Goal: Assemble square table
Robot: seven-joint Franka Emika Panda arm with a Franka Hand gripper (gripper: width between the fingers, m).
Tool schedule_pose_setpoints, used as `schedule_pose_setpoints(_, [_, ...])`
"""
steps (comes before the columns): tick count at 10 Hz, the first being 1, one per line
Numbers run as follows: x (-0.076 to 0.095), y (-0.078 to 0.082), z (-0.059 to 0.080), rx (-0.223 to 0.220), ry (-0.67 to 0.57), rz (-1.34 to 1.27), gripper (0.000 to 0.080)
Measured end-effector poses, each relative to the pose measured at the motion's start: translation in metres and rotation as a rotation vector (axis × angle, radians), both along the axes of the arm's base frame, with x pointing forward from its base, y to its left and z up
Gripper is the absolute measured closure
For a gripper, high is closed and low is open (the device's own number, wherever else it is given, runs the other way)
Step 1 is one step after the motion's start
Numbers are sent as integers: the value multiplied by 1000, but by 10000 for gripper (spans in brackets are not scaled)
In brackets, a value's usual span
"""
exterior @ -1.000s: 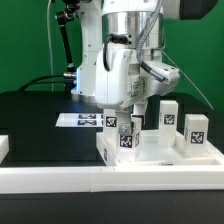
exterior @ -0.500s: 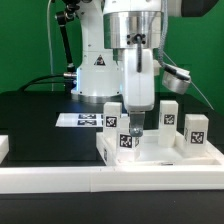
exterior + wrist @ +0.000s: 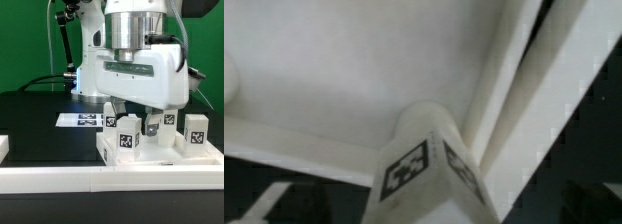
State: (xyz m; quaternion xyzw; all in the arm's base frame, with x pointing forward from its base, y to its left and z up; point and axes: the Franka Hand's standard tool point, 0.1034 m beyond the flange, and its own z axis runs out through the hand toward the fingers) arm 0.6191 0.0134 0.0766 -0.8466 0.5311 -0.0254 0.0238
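Tabletop (image 3: pixel 165 160): I see it lying at the front, against the rail (image 3: pixel 110 182).
Legs: three stand upright on it — near corner (image 3: pixel 127 132), far right (image 3: pixel 196 130), behind (image 3: pixel 168 113) (another partly hidden).
Marker board (image 3: pixel 78 120): behind, toward the exterior view's left.
Gripper (image 3: pixel 150 125): over the tabletop's left end in the exterior view.

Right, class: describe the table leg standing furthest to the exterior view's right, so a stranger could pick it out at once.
Start at the big white robot arm hanging over the black table. Below it lies the white square tabletop with tagged legs standing on it. The leg you want is the upright white block at the slab's near corner on the exterior view's right, clear of the gripper, unlike the ones beside it.
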Motion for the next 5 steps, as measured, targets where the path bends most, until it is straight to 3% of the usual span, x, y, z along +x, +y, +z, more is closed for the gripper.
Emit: schedule_pose_setpoints(5, [0,-8,-2,-47,-2,474,151])
